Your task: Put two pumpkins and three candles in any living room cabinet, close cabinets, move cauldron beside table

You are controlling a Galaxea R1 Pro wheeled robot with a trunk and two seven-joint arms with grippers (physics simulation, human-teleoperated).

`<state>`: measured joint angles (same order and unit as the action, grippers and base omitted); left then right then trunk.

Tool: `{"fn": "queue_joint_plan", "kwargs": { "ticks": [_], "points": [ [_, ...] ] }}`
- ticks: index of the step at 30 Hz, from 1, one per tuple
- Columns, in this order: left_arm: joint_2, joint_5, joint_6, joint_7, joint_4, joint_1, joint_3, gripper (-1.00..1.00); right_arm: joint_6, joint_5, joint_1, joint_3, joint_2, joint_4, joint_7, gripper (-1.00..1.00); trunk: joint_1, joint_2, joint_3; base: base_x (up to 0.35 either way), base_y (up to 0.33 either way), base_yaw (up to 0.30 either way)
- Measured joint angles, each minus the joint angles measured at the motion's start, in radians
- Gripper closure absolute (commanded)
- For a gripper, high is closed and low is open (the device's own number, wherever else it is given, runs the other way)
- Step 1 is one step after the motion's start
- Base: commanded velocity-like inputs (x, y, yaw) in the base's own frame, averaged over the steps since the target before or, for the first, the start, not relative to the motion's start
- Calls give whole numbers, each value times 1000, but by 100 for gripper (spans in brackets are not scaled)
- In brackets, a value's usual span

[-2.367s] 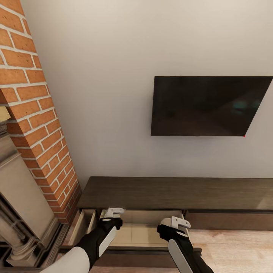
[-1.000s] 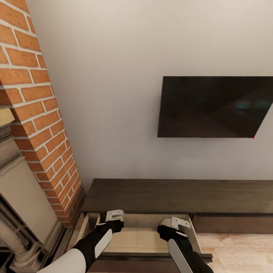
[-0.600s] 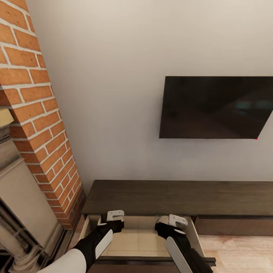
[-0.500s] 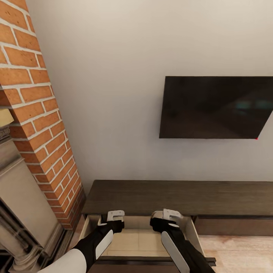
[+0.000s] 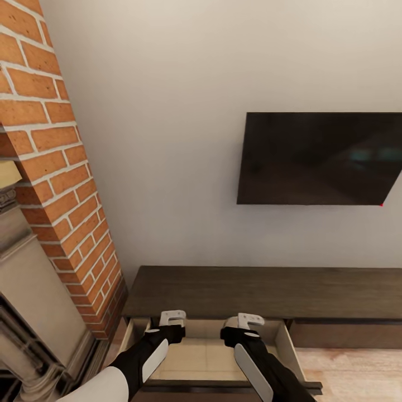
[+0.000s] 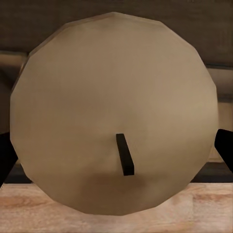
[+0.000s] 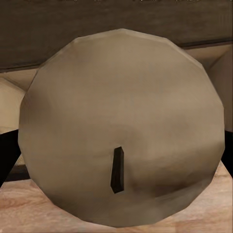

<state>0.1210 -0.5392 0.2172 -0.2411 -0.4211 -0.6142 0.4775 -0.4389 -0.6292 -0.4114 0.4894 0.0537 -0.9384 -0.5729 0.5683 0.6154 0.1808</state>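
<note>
While both arms reach over the pulled-out drawer (image 5: 206, 357), we see each pincer gripping a candle. Left pincer (image 5: 171, 318) holds one candle (image 6: 114, 111), beige top and dark wick facing the left wrist camera, black fingers (image 6: 6, 155) at its sides. Right pincer (image 5: 249, 320) holds another candle (image 7: 124, 126) the same way. Both hover above the drawer's pale inside. The drawer belongs to the low dark-brown cabinet (image 5: 268, 290) against the wall. Brick column (image 5: 50, 151) stands left of it. Above the cabinet a black TV (image 5: 321, 159) hangs, red dot at its lower corner. We read no labels or writing anywhere.
</note>
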Motion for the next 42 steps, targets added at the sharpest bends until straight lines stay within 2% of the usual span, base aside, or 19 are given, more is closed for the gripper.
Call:
{"fn": "queue_joint_plan", "kwargs": {
  "ticks": [15, 23, 42],
  "points": [
    [4, -1, 0, -1, 0, 0, 25, 100, -1, 0, 0, 0, 7, 1, 2, 100, 0, 0, 0, 68, 25, 0],
    [6, -2, 0, -8, -2, 0, 28, 100, -1, 1, 0, 0, 7, -1, 2, 100, 4, 7, 3, 0, 0, 0],
    [9, -7, 18, -10, -11, 0, 31, 100, -15, 2, 0, 4, 7, -11, 3, 100, 77, 140, 63, 0, 0, 0]
  ]
}}
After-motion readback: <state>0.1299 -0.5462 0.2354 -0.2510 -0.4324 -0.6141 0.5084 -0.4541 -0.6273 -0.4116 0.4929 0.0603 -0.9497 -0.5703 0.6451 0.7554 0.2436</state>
